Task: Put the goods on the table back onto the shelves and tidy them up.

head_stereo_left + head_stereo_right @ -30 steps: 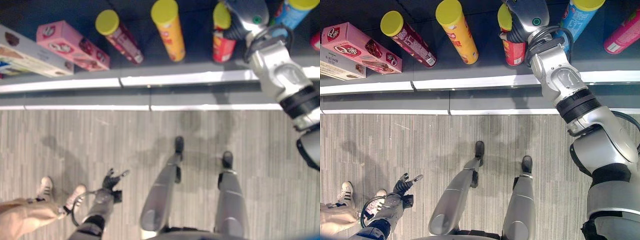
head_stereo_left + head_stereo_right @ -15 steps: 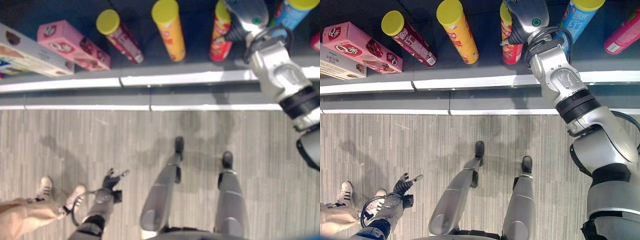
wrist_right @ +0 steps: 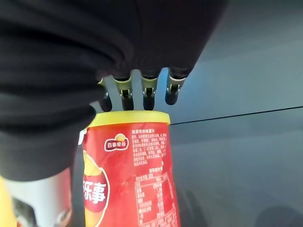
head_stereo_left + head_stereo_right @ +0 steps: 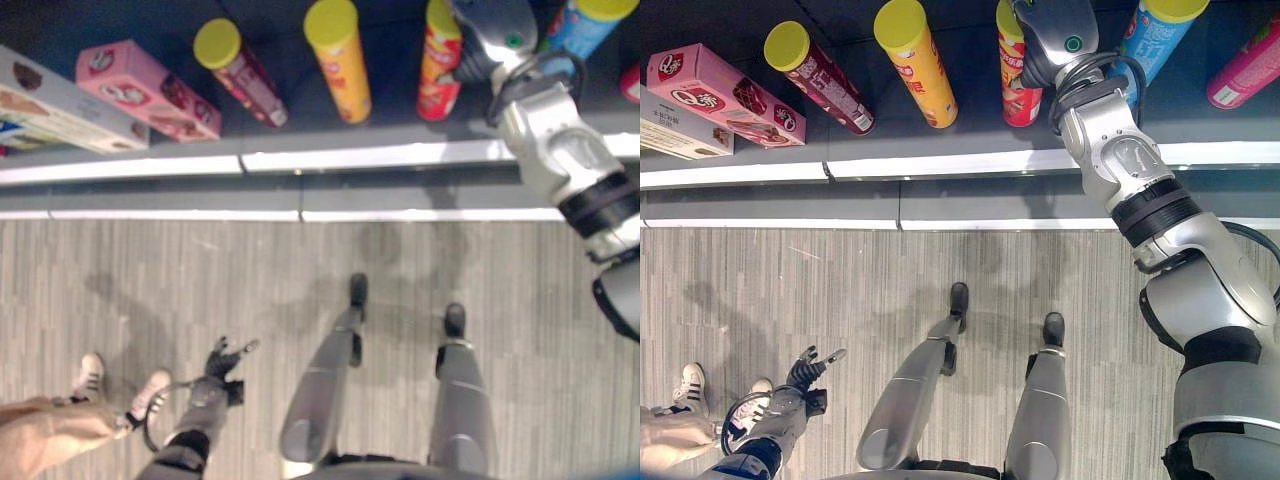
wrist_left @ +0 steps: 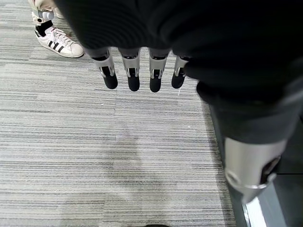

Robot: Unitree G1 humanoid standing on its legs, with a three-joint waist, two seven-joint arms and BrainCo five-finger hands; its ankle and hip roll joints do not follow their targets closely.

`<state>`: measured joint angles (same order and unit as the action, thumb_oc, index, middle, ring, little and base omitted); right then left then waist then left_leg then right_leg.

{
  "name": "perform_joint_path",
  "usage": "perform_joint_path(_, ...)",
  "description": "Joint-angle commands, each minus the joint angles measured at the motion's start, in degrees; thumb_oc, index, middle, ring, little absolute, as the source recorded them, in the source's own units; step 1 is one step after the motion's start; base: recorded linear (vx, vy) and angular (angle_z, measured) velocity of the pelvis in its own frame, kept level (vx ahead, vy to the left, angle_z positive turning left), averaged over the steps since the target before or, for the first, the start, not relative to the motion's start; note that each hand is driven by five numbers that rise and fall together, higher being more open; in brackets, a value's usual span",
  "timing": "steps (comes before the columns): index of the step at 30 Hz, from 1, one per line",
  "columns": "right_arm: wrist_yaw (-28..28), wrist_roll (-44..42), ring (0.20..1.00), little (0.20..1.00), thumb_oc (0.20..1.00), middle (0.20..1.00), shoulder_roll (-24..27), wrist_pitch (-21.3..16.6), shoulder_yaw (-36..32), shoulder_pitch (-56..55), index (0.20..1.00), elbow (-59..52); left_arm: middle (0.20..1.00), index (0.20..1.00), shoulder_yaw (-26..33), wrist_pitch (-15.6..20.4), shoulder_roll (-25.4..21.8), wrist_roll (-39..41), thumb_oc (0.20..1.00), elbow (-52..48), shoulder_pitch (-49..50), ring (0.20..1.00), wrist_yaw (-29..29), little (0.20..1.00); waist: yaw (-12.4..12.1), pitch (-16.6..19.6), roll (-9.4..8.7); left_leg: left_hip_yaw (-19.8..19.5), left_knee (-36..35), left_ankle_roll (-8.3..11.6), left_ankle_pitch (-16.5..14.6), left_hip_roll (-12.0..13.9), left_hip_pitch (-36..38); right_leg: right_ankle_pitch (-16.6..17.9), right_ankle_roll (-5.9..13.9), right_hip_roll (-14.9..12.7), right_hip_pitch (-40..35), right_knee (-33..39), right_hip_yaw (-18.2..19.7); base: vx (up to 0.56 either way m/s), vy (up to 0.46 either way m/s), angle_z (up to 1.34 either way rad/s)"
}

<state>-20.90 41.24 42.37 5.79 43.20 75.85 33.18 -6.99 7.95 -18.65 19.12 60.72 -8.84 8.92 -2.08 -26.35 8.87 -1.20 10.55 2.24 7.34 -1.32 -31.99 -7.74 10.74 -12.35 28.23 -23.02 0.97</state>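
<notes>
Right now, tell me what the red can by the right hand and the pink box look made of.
Red can: probably printed cardboard tube, glossy wrap, yellow lid likely plastic. Pink box: looks like printed paperboard, with crisp folded edges. Right hand sits at the can's lid.

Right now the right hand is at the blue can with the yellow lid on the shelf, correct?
Not the blue can: the right hand is at the red can with the yellow lid on the shelf, as the right wrist view shows.
</notes>
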Motion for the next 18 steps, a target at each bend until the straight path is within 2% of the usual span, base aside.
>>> perform_joint_path(1, -3.78, -1.43, 1.000, 1.000, 1.000, 1.000, 0.69, 0.23, -3.86, 1.28, 1.000, -3.88, 1.000, 1.000, -2.36, 0.04, -1.85, 0.60, 1.000, 1.88, -3.06, 1.000, 1.64, 1.000, -1.39, 1.53, -2.82, 4.14, 12.03, 4.90, -14.19, 5.65, 0.67, 1.60, 2.25, -2.53, -2.76, 4.73, 0.82, 0.00, 0.000, 0.00)
perform_joint_path(5, -5.46, -2.50, 1.000, 1.000, 1.000, 1.000, 1.15, -0.54, -9.55, -4.10, 1.000, -14.35, 1.000, 1.000, -2.09, -0.80, -1.91, -0.75, 1.000, 2.24, -3.98, 1.000, 2.14, 1.000, -0.32, 2.35, -3.52, 4.44, 9.93, 5.33, -13.83, 6.26, 3.03, 1.71, 2.42, -2.10, -4.90, 6.82, 0.47, 0.01, -0.004, 0.00)
perform_joint_path(9, -5.14, -5.66, 1.000, 1.000, 1.000, 1.000, 0.64, -3.85, -16.94, -15.00, 1.000, -25.97, 1.000, 1.000, -1.43, -1.78, -1.78, -3.36, 1.000, 3.16, -4.75, 1.000, 2.23, 1.000, 1.27, 3.85, -4.80, 4.73, 6.64, 5.66, -13.06, 7.31, 5.82, 2.55, 2.68, -1.45, -7.29, 10.68, 0.57, 0.04, -0.020, -0.06)
perform_joint_path(10, -4.78, -8.35, 1.000, 1.000, 1.000, 1.000, -0.18, -5.70, -18.29, -18.74, 1.000, -28.62, 1.000, 1.000, -1.19, -2.10, -1.50, -4.47, 1.000, 3.56, -4.87, 1.000, 2.40, 1.000, 2.00, 4.43, -5.13, 4.96, 5.52, 5.69, -12.82, 7.64, 6.63, 2.87, 2.81, -1.21, -7.67, 11.53, 0.69, 0.04, -0.017, -0.07)
perform_joint_path(12, -2.47, -12.66, 1.000, 1.000, 1.000, 1.000, -0.83, -8.22, -20.30, -24.80, 1.000, -32.34, 1.000, 1.000, -0.81, -2.48, -1.57, -6.38, 1.000, 4.07, -5.04, 1.000, 2.20, 1.000, 2.84, 5.62, -6.02, 5.63, 3.81, 5.64, -12.36, 7.96, 8.25, 3.64, 2.90, -0.96, -8.70, 13.32, 0.88, 0.05, -0.010, -0.24)
perform_joint_path(14, 1.09, -21.22, 1.000, 1.000, 1.000, 1.000, -2.84, -11.68, -22.10, -33.35, 1.000, -36.02, 1.000, 1.000, -0.42, -2.60, -1.17, -7.91, 1.000, 4.52, -4.31, 1.000, 2.10, 1.000, 3.85, 6.68, -6.98, 6.26, 2.08, 5.52, -11.87, 8.05, 10.05, 4.73, 3.16, -0.67, -9.69, 15.00, 1.37, 0.06, 0.007, -0.28)
perform_joint_path(17, 8.70, -33.38, 1.000, 1.000, 1.000, 1.000, -3.48, -15.41, -24.67, -45.30, 1.000, -39.37, 1.000, 1.000, 0.44, -2.81, -0.94, -10.55, 1.000, 4.67, -2.93, 1.000, 1.74, 1.000, 5.66, 8.24, -8.49, 7.41, 0.62, 5.21, -12.17, 8.09, 12.82, 5.87, 3.65, -0.18, -10.96, 16.62, 2.52, 0.08, 0.051, -0.27)
perform_joint_path(18, 13.06, -40.40, 1.000, 1.000, 1.000, 1.000, -4.05, -17.08, -27.21, -53.05, 1.000, -41.46, 1.000, 1.000, 1.40, -2.95, -0.47, -11.44, 1.000, 4.65, -2.20, 1.000, 1.38, 1.000, 7.34, 9.17, -9.24, 8.23, 0.39, 4.77, -12.61, 8.05, 14.23, 6.65, 4.07, 0.08, -11.19, 17.08, 3.75, 0.08, 0.090, -0.34)
